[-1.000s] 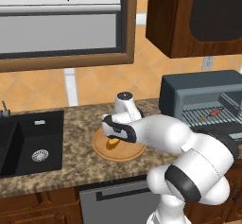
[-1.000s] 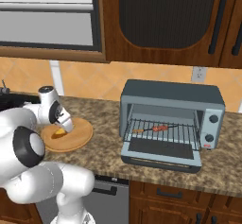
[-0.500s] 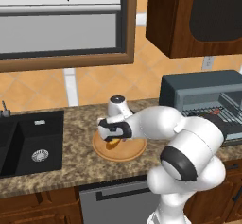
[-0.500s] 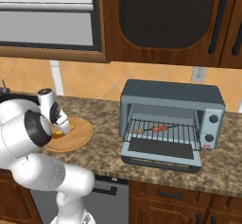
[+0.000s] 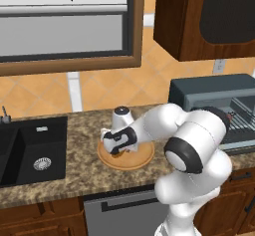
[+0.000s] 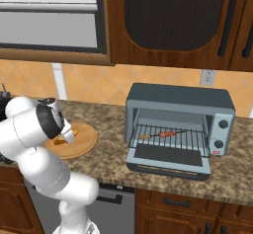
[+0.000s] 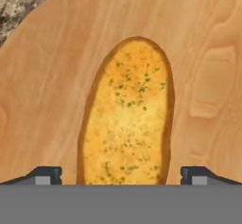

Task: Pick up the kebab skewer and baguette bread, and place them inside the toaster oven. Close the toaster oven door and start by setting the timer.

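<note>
Your left base camera looks forward and down from behind the arm's left, over the sink [image 5: 30, 155] and the wooden plate [image 5: 127, 156]. Your right base camera looks from behind its right, straight at the open toaster oven [image 6: 178, 124]. Both share the counter [image 6: 111, 149], plate and oven. Your hand camera sits very close above the plate, looking down on the baguette bread [image 7: 125, 119].
</note>
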